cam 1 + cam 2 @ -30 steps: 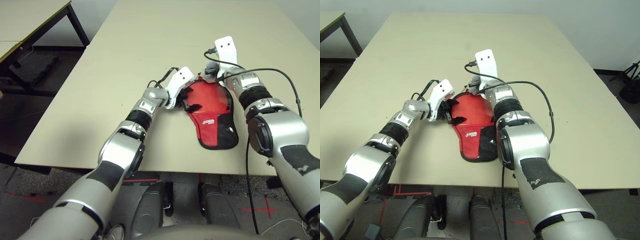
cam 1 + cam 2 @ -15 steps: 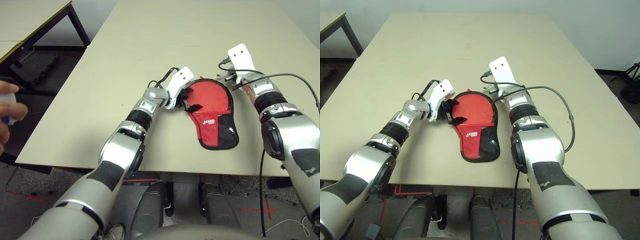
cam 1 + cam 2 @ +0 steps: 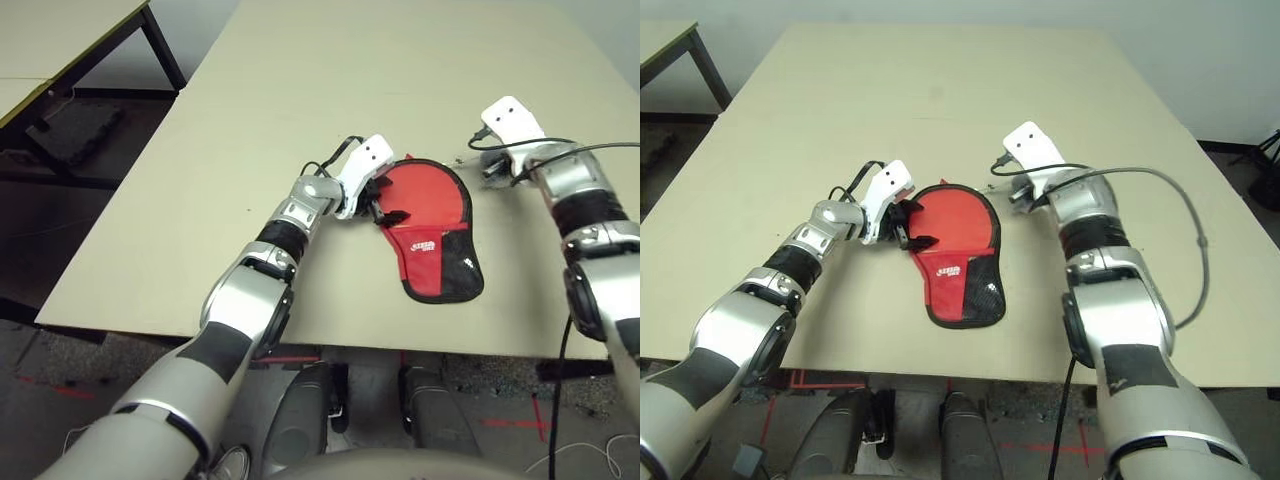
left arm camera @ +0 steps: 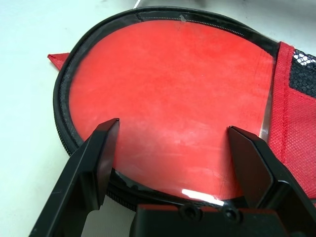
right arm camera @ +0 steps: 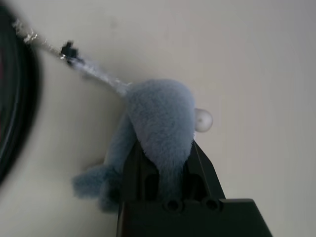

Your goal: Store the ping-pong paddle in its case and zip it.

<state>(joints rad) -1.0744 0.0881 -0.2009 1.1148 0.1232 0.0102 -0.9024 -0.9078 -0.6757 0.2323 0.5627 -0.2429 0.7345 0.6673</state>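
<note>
Since the earlier frame, the right end effector has shifted away from the case toward the robot's right and now sits well apart from its rim, over bare counter. Its fingers are pinched narrow on a fluffy pull, a soft pale tuft joined to a thin silvery cord that runs back to the black edge of the case. The left end effector has kept its place at the left side of the case. Its two black fingers stand wide apart, one on each side of the near part of the round section, with nothing gripped between them.

The case lies flat on the counter, round end away from the robot, narrow end with mesh patch and white logo toward it. The ping-pong paddle is inside: its red face shows through the clear panel, ringed by the black zip trim. Whether the zip is fully shut around the rim cannot be told.
</note>
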